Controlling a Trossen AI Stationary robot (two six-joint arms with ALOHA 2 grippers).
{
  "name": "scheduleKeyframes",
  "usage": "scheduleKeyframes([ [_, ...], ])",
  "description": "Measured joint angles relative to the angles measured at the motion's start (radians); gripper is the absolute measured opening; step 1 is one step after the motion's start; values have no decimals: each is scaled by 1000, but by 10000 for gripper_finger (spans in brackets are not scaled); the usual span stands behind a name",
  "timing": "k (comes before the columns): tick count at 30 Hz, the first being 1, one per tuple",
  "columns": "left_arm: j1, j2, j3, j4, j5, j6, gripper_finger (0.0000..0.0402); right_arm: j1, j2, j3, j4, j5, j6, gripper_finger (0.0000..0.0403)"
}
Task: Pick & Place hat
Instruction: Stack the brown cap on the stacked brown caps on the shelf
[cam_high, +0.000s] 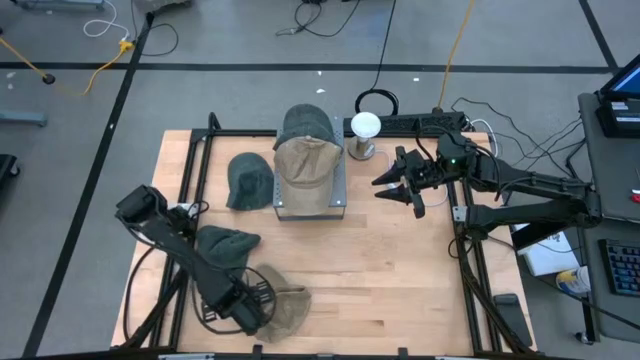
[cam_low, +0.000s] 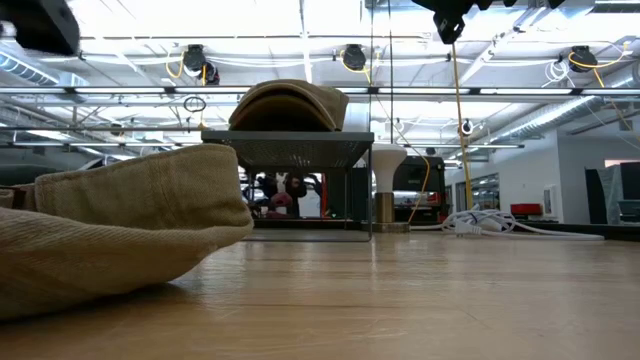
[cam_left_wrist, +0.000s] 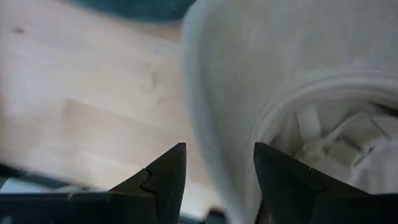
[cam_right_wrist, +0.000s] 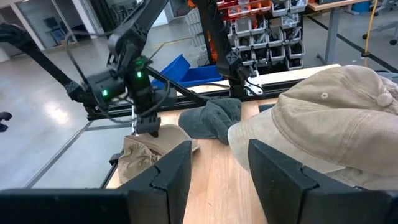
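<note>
A tan hat (cam_high: 288, 305) (cam_low: 110, 225) lies on the table near its near-left corner, opening turned up. My left gripper (cam_high: 258, 312) (cam_left_wrist: 217, 149) hovers open just above it, and the hat's rim (cam_left_wrist: 214, 124) runs under the gap between its fingers. I see no touch. Another tan hat (cam_high: 305, 165) (cam_low: 288, 105) (cam_right_wrist: 329, 118) sits on a metal stand (cam_high: 338, 200) (cam_low: 290, 148) at the table's middle. My right gripper (cam_high: 400, 188) (cam_right_wrist: 219, 146) hangs open, raised to the right of the stand.
A green hat (cam_high: 305, 122) lies behind the tan one on the stand. Two more green hats lie on the table, one left of the stand (cam_high: 250, 180) and one by my left arm (cam_high: 228, 245) (cam_right_wrist: 214, 118). A white round-topped post (cam_high: 365, 128) stands at the far edge.
</note>
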Motion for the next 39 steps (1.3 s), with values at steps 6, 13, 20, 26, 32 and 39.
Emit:
scheduleKeyframes([
  [6,16,70,0,35,-2,14,191,0,0,0,0,0,0,150],
  [13,17,85,0,67,-8,22,170,0,0,0,0,1,0,150],
  [20,17,83,0,78,-32,45,59,0,0,0,0,5,0,150],
  [26,29,81,3,112,-62,87,14,0,0,0,0,5,2,150],
  [32,47,76,68,80,-150,138,8,0,0,0,1,-32,146,150],
  [39,47,25,194,-117,-303,200,8,8,0,0,9,-99,268,150],
])
